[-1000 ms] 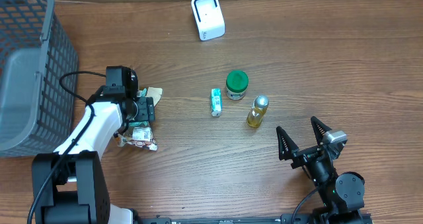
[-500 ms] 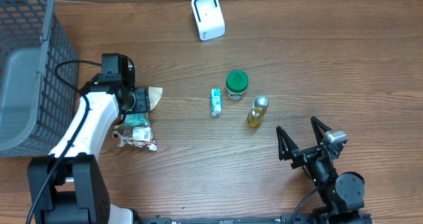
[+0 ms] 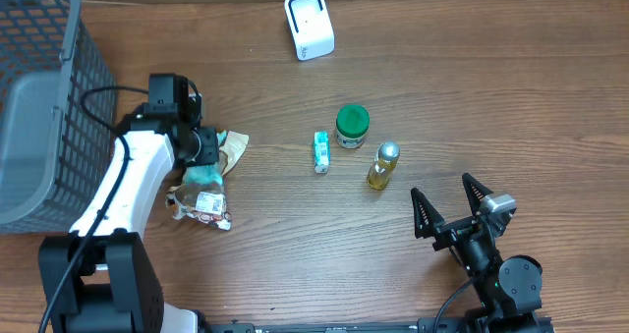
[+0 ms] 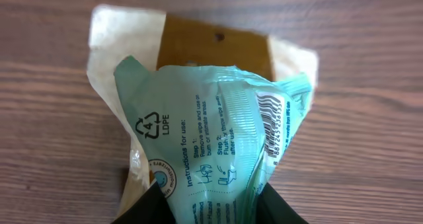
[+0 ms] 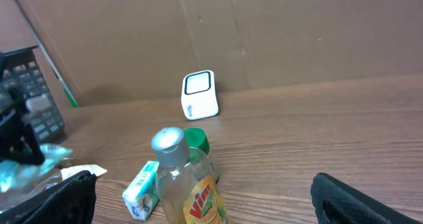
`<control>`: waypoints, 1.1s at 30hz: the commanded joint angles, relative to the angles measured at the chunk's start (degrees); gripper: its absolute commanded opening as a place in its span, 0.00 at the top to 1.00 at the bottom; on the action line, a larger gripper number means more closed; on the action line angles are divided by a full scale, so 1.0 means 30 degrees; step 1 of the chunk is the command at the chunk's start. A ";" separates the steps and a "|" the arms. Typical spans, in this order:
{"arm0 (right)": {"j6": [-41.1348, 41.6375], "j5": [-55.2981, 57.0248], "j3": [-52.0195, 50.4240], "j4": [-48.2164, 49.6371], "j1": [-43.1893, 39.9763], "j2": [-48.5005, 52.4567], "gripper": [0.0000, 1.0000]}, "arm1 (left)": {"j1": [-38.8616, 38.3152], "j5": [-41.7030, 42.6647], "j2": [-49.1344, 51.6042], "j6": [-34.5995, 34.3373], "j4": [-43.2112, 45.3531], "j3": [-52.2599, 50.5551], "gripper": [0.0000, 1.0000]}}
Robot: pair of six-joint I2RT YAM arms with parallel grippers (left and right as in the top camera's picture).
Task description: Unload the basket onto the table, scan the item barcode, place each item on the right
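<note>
L claw clamped on green pack, its near end bunched between the fingers.
Pack is gripped low, so the barcode is left uncovered just ahead of the claw & to one side, presumably so it can be shown to the white scanner, which is set well apart from the claw. Tan paper bag is seen beyond the pack. R claw is parked w/ fingers spread wide, nothing held.

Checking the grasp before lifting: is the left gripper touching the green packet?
Touching. The left wrist view shows the left gripper with both fingers pressed into the green packet, bunching it.
</note>
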 commanded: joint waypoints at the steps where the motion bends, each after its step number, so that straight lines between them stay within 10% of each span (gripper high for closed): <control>1: -0.0138 0.0168 -0.0197 0.0087 0.0153 -0.0095 0.00 | -0.0146 0.1282 -0.0714 -0.0073 -0.0488 0.1756 0.68; 25: -0.0138 0.0168 -0.0197 0.0087 0.0153 -0.0095 0.00 | -0.6623 -0.0838 -0.0707 -0.6295 0.0357 -0.0721 0.56; 33: -0.0138 0.0175 -0.0197 0.0087 0.0153 -0.0095 0.00 | -0.6193 -0.3067 -0.0699 -0.6295 0.0765 -0.0721 0.90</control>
